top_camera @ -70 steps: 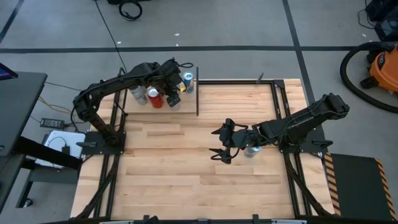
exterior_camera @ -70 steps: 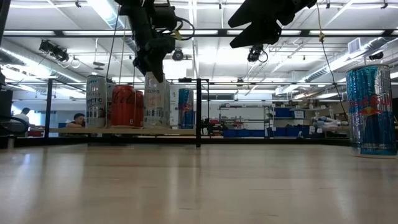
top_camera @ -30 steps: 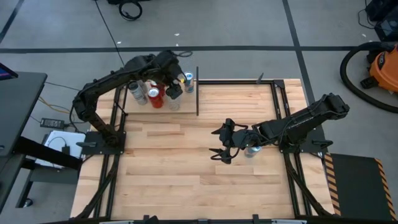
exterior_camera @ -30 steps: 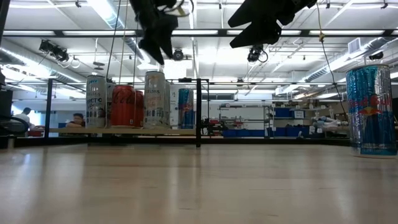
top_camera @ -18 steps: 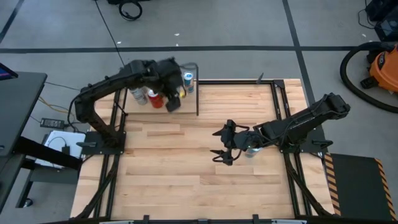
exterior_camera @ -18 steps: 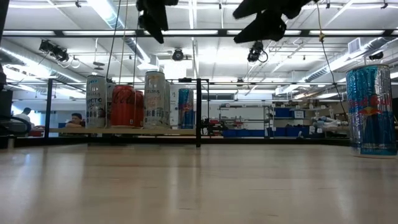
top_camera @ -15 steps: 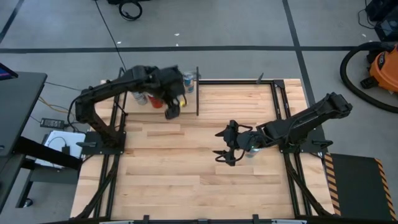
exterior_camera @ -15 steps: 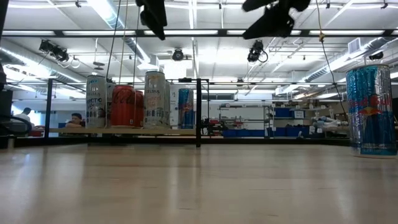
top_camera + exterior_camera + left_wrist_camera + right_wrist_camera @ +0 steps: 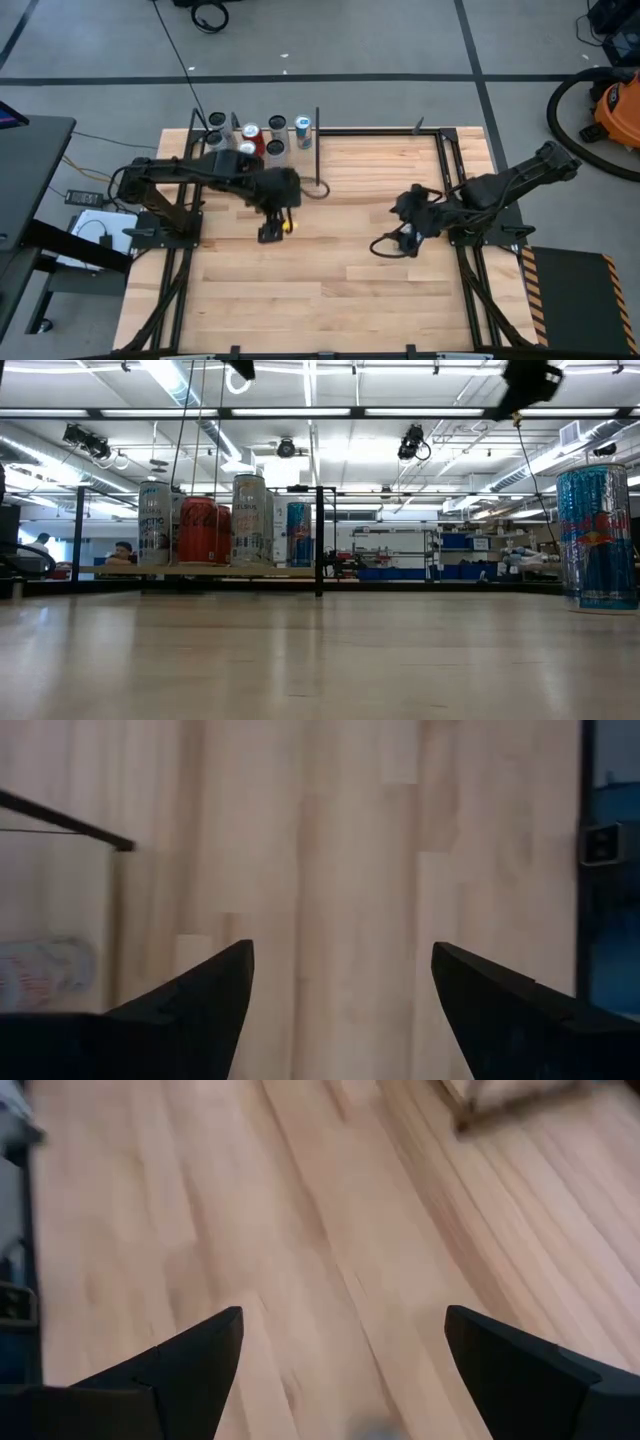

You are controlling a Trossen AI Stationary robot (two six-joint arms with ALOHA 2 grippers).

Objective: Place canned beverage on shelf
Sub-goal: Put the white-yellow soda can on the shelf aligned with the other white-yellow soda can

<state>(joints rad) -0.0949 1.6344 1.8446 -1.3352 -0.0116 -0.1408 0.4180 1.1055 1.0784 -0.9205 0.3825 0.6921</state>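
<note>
Left tool (image 9: 271, 231) is pulling away from the shelf (image 9: 210, 571), fingers wide and empty, leaving its can (image 9: 250, 520) standing there; right tool (image 9: 388, 244), also wide, is retreating.

Grey floor (image 9: 400, 40) crossed by dark tape lines. Orange vacuum (image 9: 612, 110) off the tabletop's far right corner, dark desk (image 9: 30, 160) off its left edge, striped hazard mat (image 9: 575, 300) at near right. Long ceiling light strips (image 9: 400, 412), blue bins (image 9: 400, 572) on distant racks, seated person (image 9: 125, 552) far left.
</note>
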